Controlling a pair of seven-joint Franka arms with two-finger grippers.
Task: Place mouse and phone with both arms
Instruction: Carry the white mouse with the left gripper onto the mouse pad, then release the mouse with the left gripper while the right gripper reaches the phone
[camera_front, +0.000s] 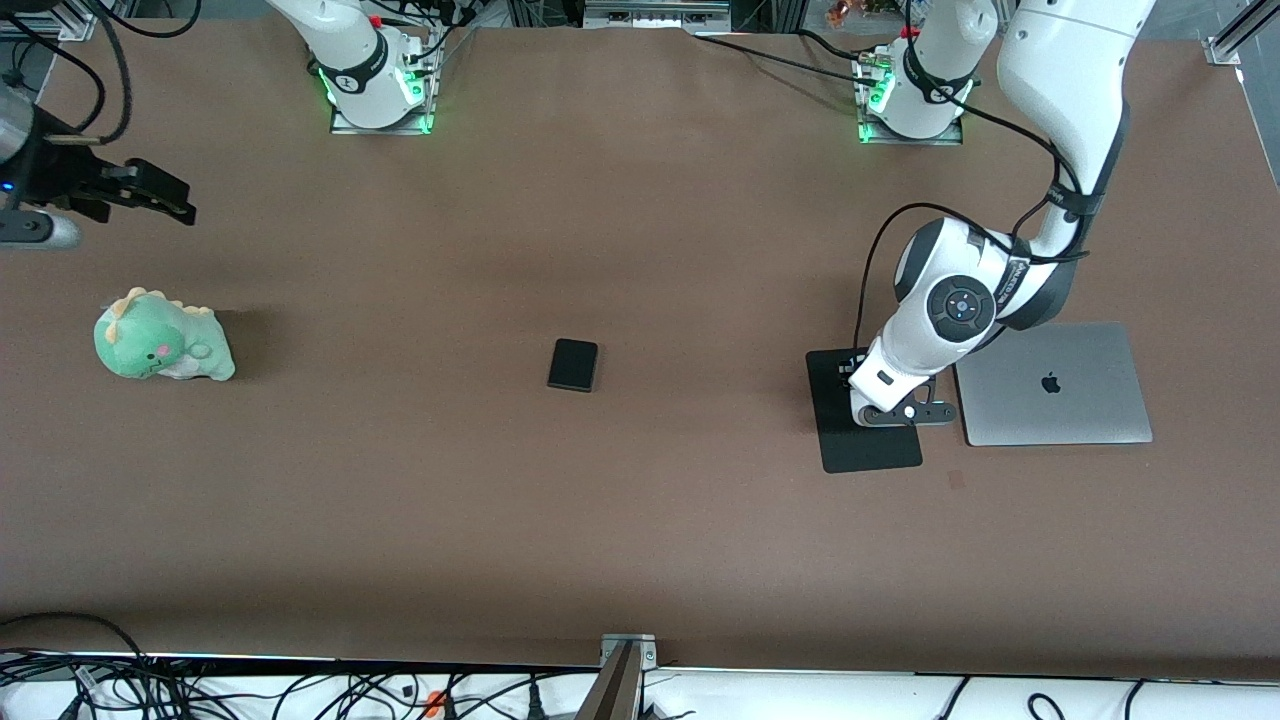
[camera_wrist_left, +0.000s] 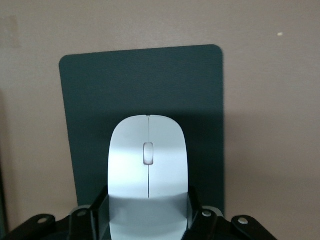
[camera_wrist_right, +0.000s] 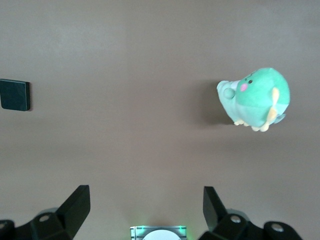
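Note:
The white mouse (camera_wrist_left: 148, 160) lies lengthwise between my left gripper's fingers (camera_wrist_left: 100, 210), over the black mouse pad (camera_wrist_left: 140, 80). My left gripper (camera_wrist_left: 146, 215) is shut on the mouse's sides. In the front view the left gripper (camera_front: 855, 375) is low over the mouse pad (camera_front: 870, 445) and the wrist hides the mouse. The black phone (camera_front: 573, 364) lies flat near the table's middle and also shows in the right wrist view (camera_wrist_right: 15, 94). My right gripper (camera_front: 170, 200) is open and empty (camera_wrist_right: 145, 192), held up in the air at the right arm's end of the table.
A closed silver laptop (camera_front: 1050, 385) lies beside the mouse pad, toward the left arm's end. A green plush dinosaur (camera_front: 160, 340) sits at the right arm's end, nearer to the front camera than the right arm's base; it also shows in the right wrist view (camera_wrist_right: 255, 97).

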